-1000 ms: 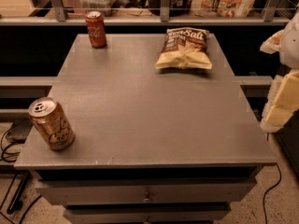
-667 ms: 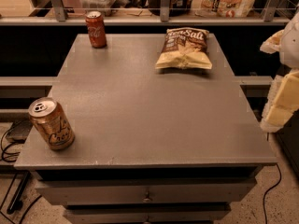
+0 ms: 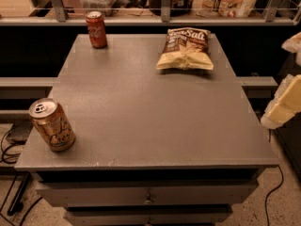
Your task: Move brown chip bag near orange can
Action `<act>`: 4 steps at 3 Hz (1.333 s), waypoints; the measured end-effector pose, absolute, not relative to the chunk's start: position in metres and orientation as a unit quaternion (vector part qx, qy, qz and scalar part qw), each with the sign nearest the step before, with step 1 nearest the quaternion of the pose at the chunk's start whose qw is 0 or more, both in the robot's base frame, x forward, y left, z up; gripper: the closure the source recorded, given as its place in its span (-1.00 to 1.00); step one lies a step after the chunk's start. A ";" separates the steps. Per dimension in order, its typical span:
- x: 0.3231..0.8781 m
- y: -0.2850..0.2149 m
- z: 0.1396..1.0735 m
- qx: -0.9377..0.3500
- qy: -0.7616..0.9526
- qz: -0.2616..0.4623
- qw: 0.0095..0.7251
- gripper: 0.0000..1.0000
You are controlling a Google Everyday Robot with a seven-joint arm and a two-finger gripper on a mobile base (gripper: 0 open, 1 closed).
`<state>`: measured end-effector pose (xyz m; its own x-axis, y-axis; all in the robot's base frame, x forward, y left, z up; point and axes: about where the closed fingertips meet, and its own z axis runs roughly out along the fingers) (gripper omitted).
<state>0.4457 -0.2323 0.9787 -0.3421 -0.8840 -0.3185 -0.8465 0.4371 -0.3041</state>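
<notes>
The brown chip bag lies flat at the far right of the grey table, its dark top with white "Sea Salt" lettering facing the back. The orange can stands upright at the near left corner of the table. My gripper shows as pale cream parts at the right edge of the view, off the table's right side, level with the table's middle. It is well apart from both the bag and the can and holds nothing that I can see.
A red cola can stands at the far left of the table. A shelf with a metal rail and packaged goods runs behind the table. Drawers sit below the tabletop. Cables lie on the floor at the left.
</notes>
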 end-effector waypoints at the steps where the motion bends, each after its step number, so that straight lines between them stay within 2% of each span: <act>1: 0.459 -0.241 0.976 -0.474 0.828 -0.026 0.298 -1.00; 3: 0.557 -0.236 0.986 -0.433 0.796 0.001 0.424 -1.00; 4: 0.557 -0.236 0.986 -0.433 0.796 0.001 0.424 -1.00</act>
<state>0.5573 -0.2360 0.9859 -0.2662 -0.6881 -0.6751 -0.6894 0.6254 -0.3656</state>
